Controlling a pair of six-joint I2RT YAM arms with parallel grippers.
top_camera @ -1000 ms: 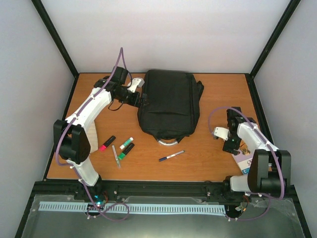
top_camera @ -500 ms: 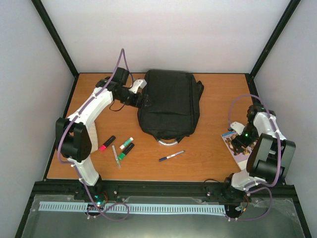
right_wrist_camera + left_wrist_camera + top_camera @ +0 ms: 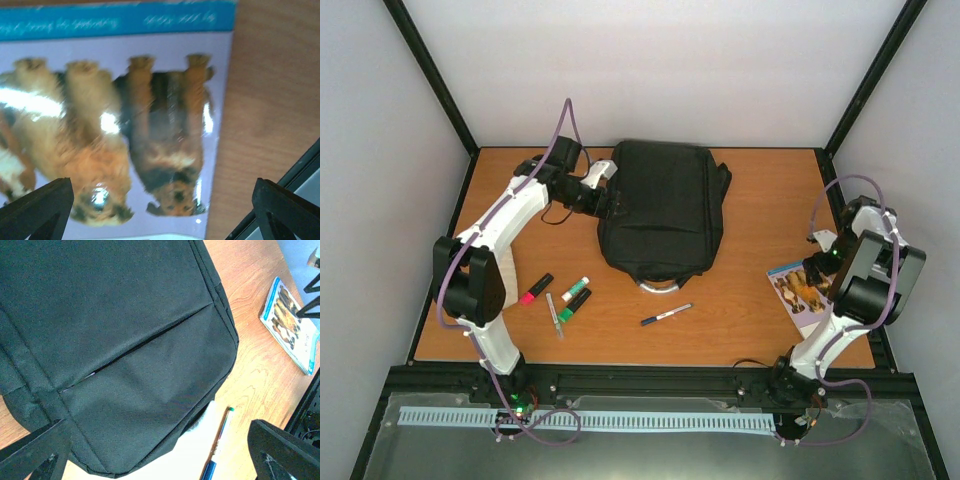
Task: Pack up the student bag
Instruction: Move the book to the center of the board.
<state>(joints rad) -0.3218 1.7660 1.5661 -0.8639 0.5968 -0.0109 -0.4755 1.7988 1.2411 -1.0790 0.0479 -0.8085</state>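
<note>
While the left pincer and right pincer gape wide, only right wrist resolves dogs on book.

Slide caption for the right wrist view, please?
Open right gripper above a glossy dog-cover book on the wooden table.

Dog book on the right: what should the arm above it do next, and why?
Probably lower the open right pincer to grip the book by an edge: it hangs over the book, which lies outside the student bag.
</note>
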